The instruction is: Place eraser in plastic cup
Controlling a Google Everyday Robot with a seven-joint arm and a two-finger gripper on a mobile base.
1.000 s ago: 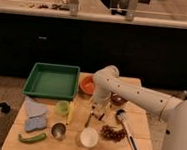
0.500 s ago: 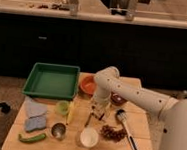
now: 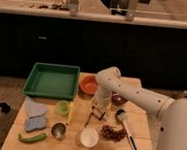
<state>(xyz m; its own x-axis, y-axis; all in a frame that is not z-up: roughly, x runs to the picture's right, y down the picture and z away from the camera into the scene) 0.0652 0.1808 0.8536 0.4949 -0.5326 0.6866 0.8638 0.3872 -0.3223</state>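
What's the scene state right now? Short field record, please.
pincer: open, low over the table's middle
plastic cup: upright, left of pincer, apart from it
eraser: cannot pick it out; possibly by the pincer
green tray: back left, behind plastic cup
white cup: front, nearer the camera than the pincer
steel cup: front, left of white cup
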